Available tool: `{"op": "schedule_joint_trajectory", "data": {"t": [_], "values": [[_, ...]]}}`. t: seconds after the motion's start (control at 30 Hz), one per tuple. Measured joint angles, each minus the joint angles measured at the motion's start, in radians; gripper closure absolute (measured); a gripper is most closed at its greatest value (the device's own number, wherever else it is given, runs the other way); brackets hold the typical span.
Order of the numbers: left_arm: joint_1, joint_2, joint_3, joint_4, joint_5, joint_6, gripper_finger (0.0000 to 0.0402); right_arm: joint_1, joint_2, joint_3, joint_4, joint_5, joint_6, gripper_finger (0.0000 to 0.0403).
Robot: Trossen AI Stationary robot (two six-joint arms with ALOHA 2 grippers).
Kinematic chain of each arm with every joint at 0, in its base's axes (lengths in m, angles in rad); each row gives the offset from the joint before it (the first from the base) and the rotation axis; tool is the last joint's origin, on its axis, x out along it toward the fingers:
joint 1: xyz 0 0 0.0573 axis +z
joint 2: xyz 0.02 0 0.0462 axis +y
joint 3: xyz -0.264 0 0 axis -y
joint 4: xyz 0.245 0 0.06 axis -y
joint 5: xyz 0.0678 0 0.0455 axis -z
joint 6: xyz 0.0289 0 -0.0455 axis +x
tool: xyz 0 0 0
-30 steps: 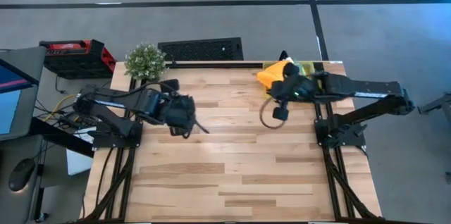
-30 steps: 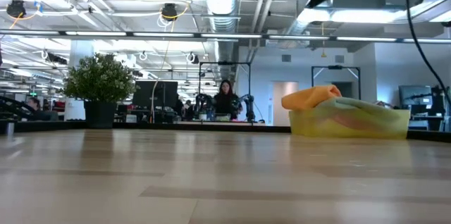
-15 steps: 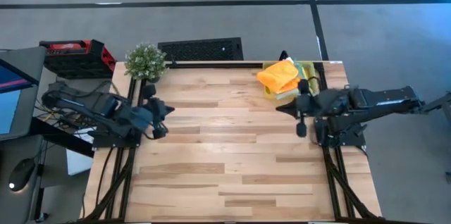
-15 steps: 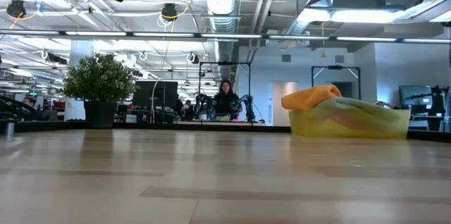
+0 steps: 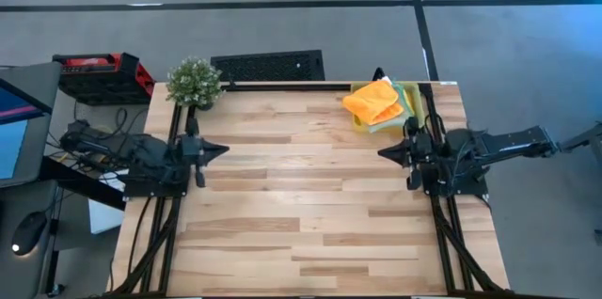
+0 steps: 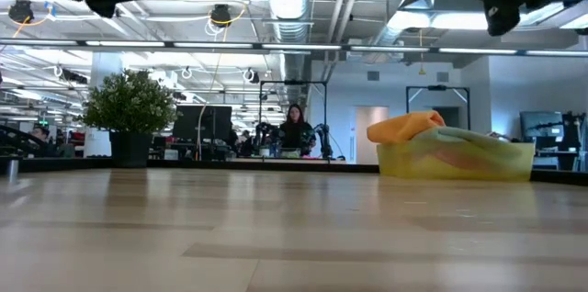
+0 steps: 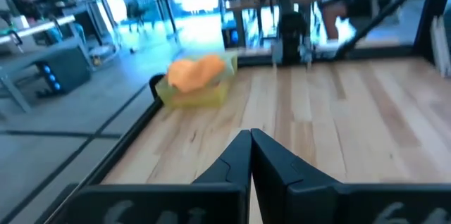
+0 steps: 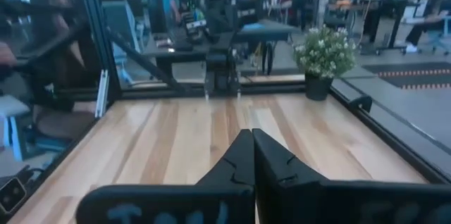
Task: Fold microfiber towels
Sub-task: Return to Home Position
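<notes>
An orange towel (image 5: pixel 372 101) lies folded on top of a pile in a translucent yellow tray (image 5: pixel 406 111) at the table's far right corner; a pale green towel (image 6: pixel 459 152) shows under it. The orange towel also shows in the left wrist view (image 7: pixel 194 71). The pink towel shows faintly through the tray's side. My left gripper (image 5: pixel 224 149) is shut and empty at the table's left edge. My right gripper (image 5: pixel 382 153) is shut and empty at the right edge, just near of the tray.
A small potted plant (image 5: pixel 194 82) stands at the far left corner. The bare wooden table (image 5: pixel 301 196) lies between the arms. A person (image 6: pixel 295 129) stands in the room beyond the far edge.
Both arms have drawn back from over the table, the left to the left edge, the right away from the tray to the right edge. The towels in the tray have stayed still.
</notes>
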Motion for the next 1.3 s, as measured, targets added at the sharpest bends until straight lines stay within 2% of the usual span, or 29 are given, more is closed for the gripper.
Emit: {"op": "schedule_joint_trajectory", "data": {"t": [0.37,0.5,0.87,1.07,1.3], "values": [[0.000,-0.355,-0.187,0.007,0.001,0.028,0.0401,0.000,-0.142,-0.267,0.235,0.000,0.025,0.0390],[0.000,-0.347,-0.201,0.031,0.025,0.029,0.0401,0.000,-0.162,-0.367,0.352,0.000,0.044,0.0392],[0.001,-0.352,-0.420,0.302,0.019,0.100,0.0401,-0.007,-0.152,-0.372,0.310,0.030,0.058,0.0391],[0.001,-0.338,-0.431,0.331,0.061,0.086,0.0401,-0.007,-0.152,-0.372,0.277,0.030,0.035,0.0387],[0.000,-0.326,-0.431,0.326,0.061,0.052,0.0401,-0.007,-0.152,-0.372,0.220,0.030,0.035,0.0370]]}}
